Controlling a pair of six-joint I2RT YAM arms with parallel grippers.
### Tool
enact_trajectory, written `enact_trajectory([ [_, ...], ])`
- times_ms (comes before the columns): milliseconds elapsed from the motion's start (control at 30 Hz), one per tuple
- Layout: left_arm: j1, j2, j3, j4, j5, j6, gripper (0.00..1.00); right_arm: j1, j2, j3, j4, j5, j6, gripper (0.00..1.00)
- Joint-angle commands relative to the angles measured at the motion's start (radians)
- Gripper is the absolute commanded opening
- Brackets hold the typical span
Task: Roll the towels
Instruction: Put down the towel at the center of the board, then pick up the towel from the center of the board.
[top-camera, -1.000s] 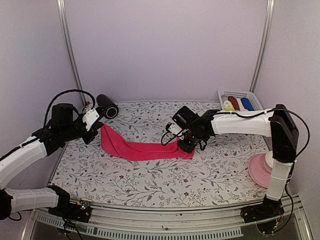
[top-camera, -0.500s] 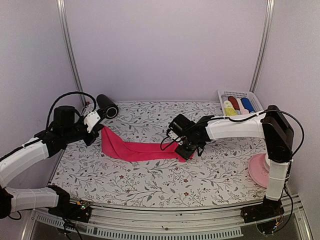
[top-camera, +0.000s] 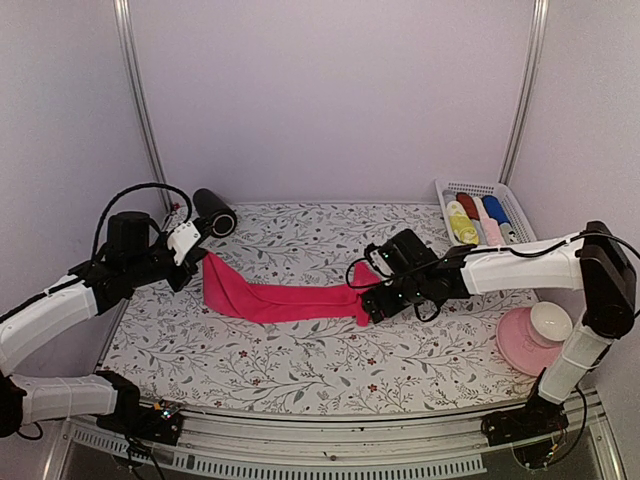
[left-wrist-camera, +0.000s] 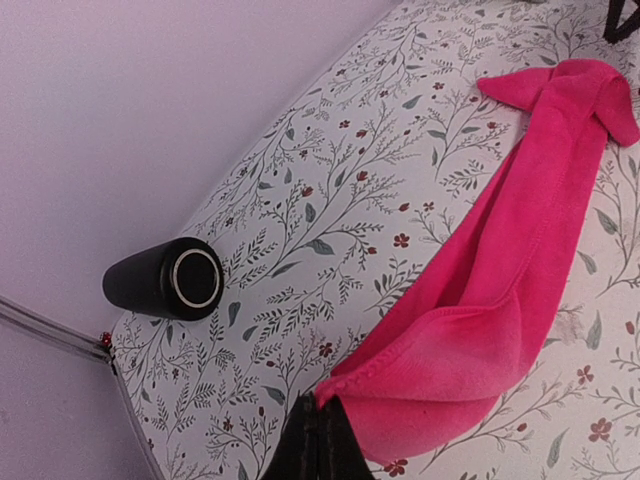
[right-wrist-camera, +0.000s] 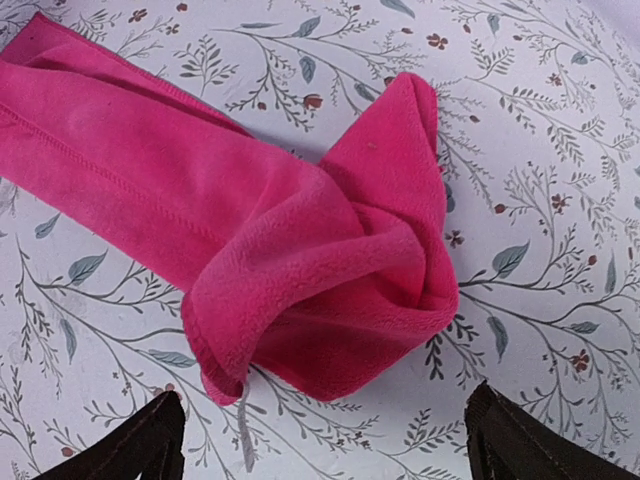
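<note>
The pink towel (top-camera: 280, 300) lies on the table (top-camera: 300, 370) as a long, loosely folded strip running from left to centre. Its left corner is raised off the surface; its right end is bunched into a crumpled fold.

Left end effector (top-camera: 200, 260): fingers closed together on the left corner of the pink towel. In the left wrist view the dark fingertips (left-wrist-camera: 320, 445) pinch the hem at the bottom edge of the picture, and the cloth (left-wrist-camera: 500, 300) trails away towards the upper right.

Right end effector (top-camera: 374, 303): fingers spread wide, holding nothing. In the right wrist view the two fingertips (right-wrist-camera: 150, 445) stand at the lower corners, and the bunched end of the towel (right-wrist-camera: 300, 250) lies just ahead of the gap, apart from both.

A black cylinder (top-camera: 213, 212) lies on its side at the far left corner. A white basket (top-camera: 480, 185) at the far right holds rolled towels (top-camera: 468, 212) side by side. A pink plate (top-camera: 520, 350) with a white bowl (top-camera: 552, 320) sits at the right edge
</note>
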Motion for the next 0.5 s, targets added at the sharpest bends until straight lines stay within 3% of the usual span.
enact_trajectory([
  [0,0.013,0.000,-0.011,0.023,0.002,-0.009,0.00,0.018,-0.062,-0.121,0.199,-0.110,0.138,0.94],
  [200,0.012,0.003,-0.009,0.021,0.006,-0.009,0.00,0.076,-0.072,-0.224,0.309,-0.126,0.219,0.84],
  [467,0.012,-0.002,-0.009,0.017,0.006,-0.010,0.00,0.102,-0.012,-0.288,0.451,-0.129,0.326,0.60],
])
